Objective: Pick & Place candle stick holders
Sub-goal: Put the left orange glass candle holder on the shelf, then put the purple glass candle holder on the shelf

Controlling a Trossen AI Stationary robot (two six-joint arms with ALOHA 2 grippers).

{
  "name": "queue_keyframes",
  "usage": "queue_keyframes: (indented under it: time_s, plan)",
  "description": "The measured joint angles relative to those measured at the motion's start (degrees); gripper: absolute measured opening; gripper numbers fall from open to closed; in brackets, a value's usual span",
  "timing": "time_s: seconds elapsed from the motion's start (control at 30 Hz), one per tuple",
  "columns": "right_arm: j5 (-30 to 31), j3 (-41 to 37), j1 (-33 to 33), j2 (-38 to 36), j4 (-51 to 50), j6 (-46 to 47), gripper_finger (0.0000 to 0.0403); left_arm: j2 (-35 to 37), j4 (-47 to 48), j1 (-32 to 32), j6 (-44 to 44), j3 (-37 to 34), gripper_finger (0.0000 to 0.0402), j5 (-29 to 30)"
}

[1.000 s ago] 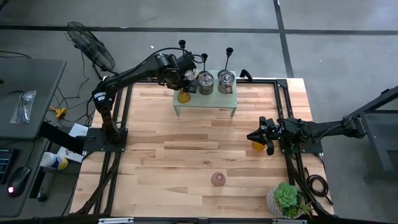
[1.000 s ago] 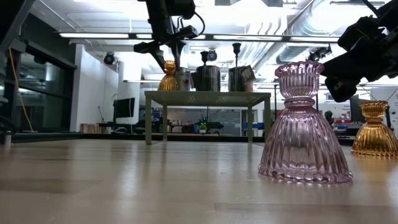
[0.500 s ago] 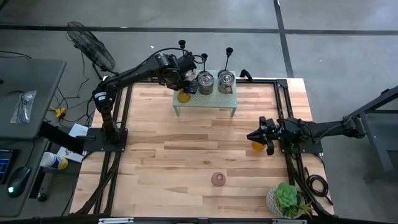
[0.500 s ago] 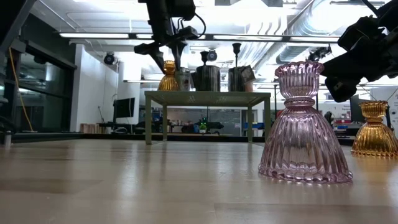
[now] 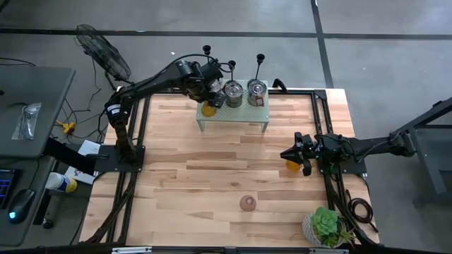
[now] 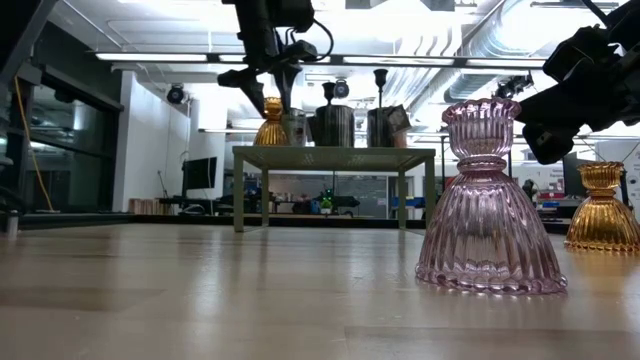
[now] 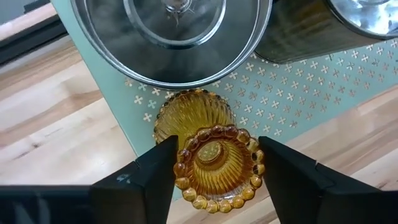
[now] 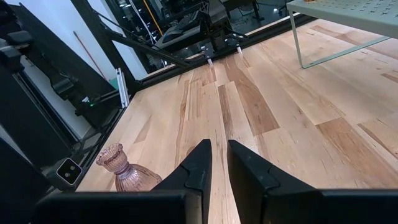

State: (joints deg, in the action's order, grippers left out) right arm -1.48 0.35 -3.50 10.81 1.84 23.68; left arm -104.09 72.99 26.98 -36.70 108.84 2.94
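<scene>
Holders: 3 glass, all upright, axes vertical | shelf amber [image 7: 214,165] on green shelf [image 7: 292,87], between open fingers of left end effector [image 7: 217,148], seen in high, low and wrist views; contact unclear | second amber [image 6: 603,210] and pink [image 6: 485,200] on table [image 5: 212,176] | right end effector [image 8: 219,149] near second amber, fingers nearly together, empty.

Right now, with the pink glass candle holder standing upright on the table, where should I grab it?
Probably the narrow neck of the pink candle holder, just under its flared rim. Come in level from the side: the ribbed bell base slopes, so fingers would slip there.
</scene>
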Motion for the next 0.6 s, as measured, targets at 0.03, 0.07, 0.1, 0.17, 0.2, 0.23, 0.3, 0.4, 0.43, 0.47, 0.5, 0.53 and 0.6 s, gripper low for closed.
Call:
queue_keyframes:
  time_s: [0.03,0.07,0.1,0.17,0.2,0.23,0.3,0.4,0.43,0.47,0.5,0.53,0.6]
  plan:
    - [0.0,0.0,0.0,0.0,0.0,0.0,0.0044,0.0,0.0,0.0,0.6,0.0,0.0221,0.0]
    - [0.0,0.0,0.0,0.0,0.0,0.0,0.0044,0.0,0.0,0.0,1.1,0.0,0.0229,0.0]
    - [0.0,0.0,0.0,0.0,0.0,0.0,0.0044,0.0,0.0,0.0,1.5,0.0,0.0238,0.0]
    - [0.0,0.0,0.0,0.0,0.0,0.0,0.0044,0.0,0.0,0.0,1.7,0.0,0.0258,-0.1]
    - [0.0,0.0,0.0,0.0,0.0,0.0,0.0044,0.0,0.0,0.0,1.7,0.0,0.0267,-0.1]
    - [0.0,0.0,0.0,0.0,0.0,0.0,0.0044,0.0,0.0,0.0,1.7,0.0,0.0276,-0.1]
    - [0.0,0.0,0.0,0.0,0.0,0.0,0.0044,0.0,0.2,0.0,1.7,0.0,0.0290,0.0]
    - [0.0,0.0,0.0,0.0,0.0,0.0,0.0044,0.0,0.6,0.0,1.7,0.0,0.0299,0.4]
    - [0.0,0.0,0.0,0.0,0.0,0.0,0.0044,0.0,0.7,0.0,1.7,0.0,0.0300,0.5]
    - [0.0,0.0,0.0,0.0,0.0,0.0,0.0044,0.0,0.8,0.0,1.7,0.1,0.0301,0.5]
    - [0.0,0.0,0.0,0.0,0.0,0.0,0.0044,0.0,1.0,0.0,1.7,0.1,0.0301,0.5]
    - [0.0,0.0,0.0,0.0,0.0,0.0,0.0044,0.0,1.2,0.0,1.7,0.1,0.0301,0.5]
    - [0.0,0.0,0.0,0.0,0.0,0.0,0.0044,0.0,2.5,0.0,2.1,1.3,0.0301,0.8]
